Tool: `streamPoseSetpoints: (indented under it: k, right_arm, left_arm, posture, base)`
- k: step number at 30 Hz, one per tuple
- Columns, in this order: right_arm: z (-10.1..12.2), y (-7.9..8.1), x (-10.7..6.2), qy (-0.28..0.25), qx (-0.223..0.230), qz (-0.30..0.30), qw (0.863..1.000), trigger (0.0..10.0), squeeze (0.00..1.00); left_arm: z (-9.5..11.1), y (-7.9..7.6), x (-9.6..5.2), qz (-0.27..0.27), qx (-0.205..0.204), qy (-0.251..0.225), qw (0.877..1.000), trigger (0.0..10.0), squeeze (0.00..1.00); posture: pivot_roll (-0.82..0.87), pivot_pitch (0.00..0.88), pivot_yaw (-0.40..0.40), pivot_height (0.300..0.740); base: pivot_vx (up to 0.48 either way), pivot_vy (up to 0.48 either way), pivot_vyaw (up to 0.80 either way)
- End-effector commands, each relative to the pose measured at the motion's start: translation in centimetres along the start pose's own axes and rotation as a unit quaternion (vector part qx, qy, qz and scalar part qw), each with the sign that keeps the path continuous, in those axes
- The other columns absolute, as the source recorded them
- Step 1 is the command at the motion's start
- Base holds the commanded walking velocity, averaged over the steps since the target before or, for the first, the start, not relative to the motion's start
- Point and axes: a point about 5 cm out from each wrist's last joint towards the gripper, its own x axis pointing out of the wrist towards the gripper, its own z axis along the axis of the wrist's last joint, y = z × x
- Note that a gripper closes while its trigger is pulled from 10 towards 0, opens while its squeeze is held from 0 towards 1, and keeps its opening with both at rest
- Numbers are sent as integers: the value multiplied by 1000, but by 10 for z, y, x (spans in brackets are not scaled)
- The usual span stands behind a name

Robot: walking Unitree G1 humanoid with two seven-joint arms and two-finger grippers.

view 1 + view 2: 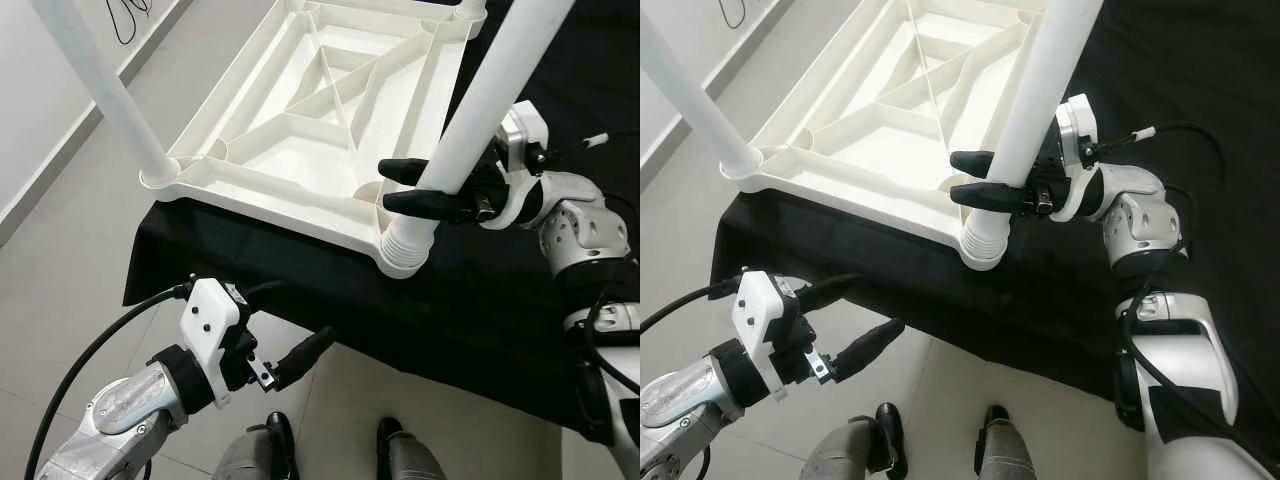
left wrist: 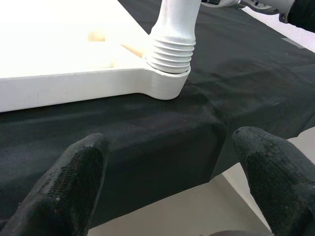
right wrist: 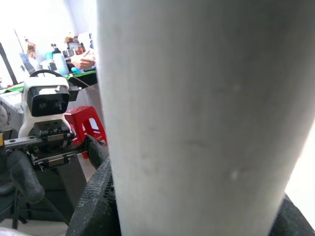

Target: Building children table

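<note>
On black cloth (image 1: 480,300) over the surface, at its near edge: white plastic tabletop (image 1: 300,130), turned underside up, ribs and diagonal braces open to the head camera. Laid that way, presumably, so that corner sockets face upward and legs can go in from above.

At the near right corner: white leg (image 1: 470,120), upright with a slight lean, threaded end (image 1: 408,245) sitting in the corner socket with several rings of thread still proud of the rim. Judged not yet screwed home. Right gripper (image 1: 412,187) low on that leg, just above the thread, black fingers clamped on either side of the tube. Held low, probably, for steadying the leg over the socket and for turning it. Through the right wrist camera, pale matte tube close up, with fingers wrapped at its base.

At the near left corner: second leg (image 1: 105,90), already standing in its socket, no thread visible there.

Below the cloth's front edge, well apart from the tabletop: left gripper (image 1: 285,365), fingers apart, empty, aimed toward the threaded corner through its wrist camera. Idle, to all appearance, or waiting to brace.

Smooth moulded plastic throughout, clean but for a few small specks on the gripped leg; light and hollow by the look of it.
</note>
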Motion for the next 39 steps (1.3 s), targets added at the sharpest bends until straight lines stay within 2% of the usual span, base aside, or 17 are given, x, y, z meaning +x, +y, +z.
streamPoseSetpoints:
  k: [1,8,10,20,31,34,39]
  right_arm:
    - [-12,7,0,25,-2,13,1000,10000,0]
    - [-17,19,0,67,-26,35,997,10000,0]
    - [-22,25,1,103,-34,53,993,10000,0]
    - [-26,32,9,158,-39,100,982,10000,0]
    - [-20,21,20,152,-11,114,982,10000,0]
    - [-15,14,27,115,2,105,988,10000,0]
    - [-12,7,28,82,7,88,993,10000,0]
  left_arm:
    - [-2,-2,-4,-5,-4,11,1000,10000,0]
    - [-2,-1,-4,-7,-3,14,1000,10000,0]
    - [-2,-1,-4,-8,-2,15,1000,10000,0]
    - [-3,1,-2,-12,4,19,1000,10000,0]
    - [-3,0,-2,-12,4,18,1000,10000,0]
    - [-3,-1,-1,-12,3,18,1000,10000,0]
    - [-3,-1,-1,-12,2,17,1000,10000,0]
  posture:
    - [90,380,43,740]
    - [86,378,48,740]
    - [85,377,49,740]
    - [82,372,50,740]
    - [81,371,44,740]
    - [82,370,39,740]
    - [80,367,37,740]
  base:
    - [0,0,0]
    - [0,0,0]
    - [0,0,0]
    - [0,0,0]
    - [0,0,0]
    - [0,0,0]
    - [0,0,0]
